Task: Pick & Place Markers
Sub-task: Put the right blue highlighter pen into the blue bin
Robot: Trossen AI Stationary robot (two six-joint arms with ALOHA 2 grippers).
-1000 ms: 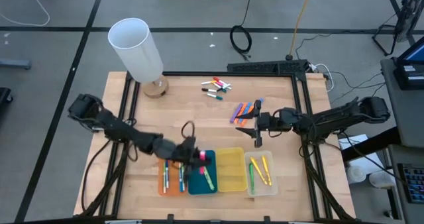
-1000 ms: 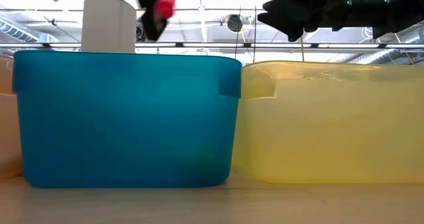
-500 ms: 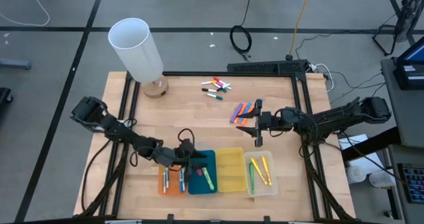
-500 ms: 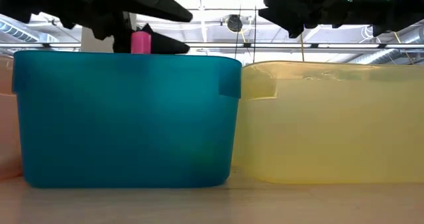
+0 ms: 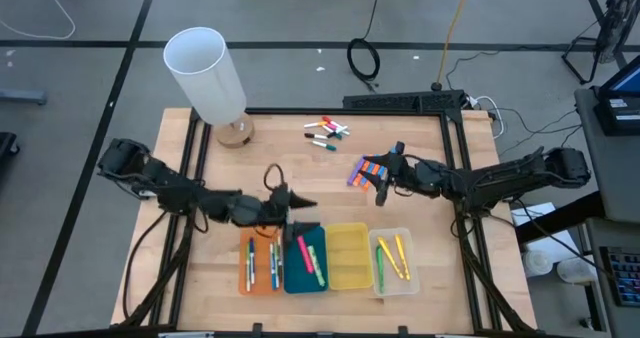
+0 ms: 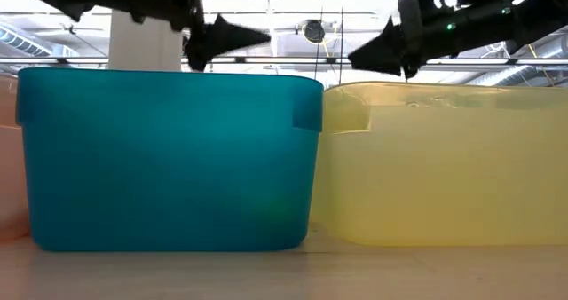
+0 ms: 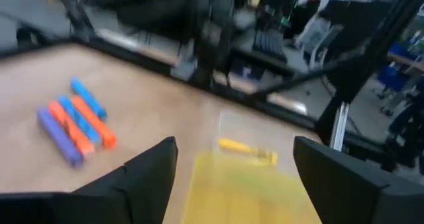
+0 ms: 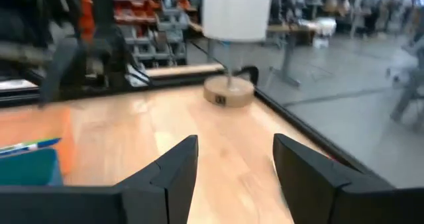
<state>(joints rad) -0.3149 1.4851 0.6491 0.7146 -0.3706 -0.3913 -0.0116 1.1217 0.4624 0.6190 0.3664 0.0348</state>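
My left gripper (image 5: 303, 210) (image 7: 235, 177) stands open and empty, level, just above the far rim of the blue tray (image 5: 322, 240). A pink marker (image 5: 301, 250) lies in that tray beside a green one (image 5: 315, 265). My right gripper (image 5: 380, 181) (image 8: 235, 164) is open and empty, pointing toward the table's left, right beside a row of orange, blue and purple markers (image 5: 366, 167) (image 7: 76, 121) lying flat on the table. More markers (image 5: 327, 131) lie at the far middle. In the low view both grippers hang above the trays' rims.
The orange tray (image 5: 246, 278), yellow tray (image 5: 348, 263) and clear tray (image 5: 410, 278) stand in a row with the blue one at the near edge; all but the yellow one hold markers. A white cylinder on a wooden foot (image 5: 207, 73) stands at the far left corner.
My left gripper has opened and let go of the pink marker, which has fallen into the blue tray and lies flat there. The gripper has then drawn back toward the table's far edge. My right gripper has turned slightly toward the table's far edge, staying open.
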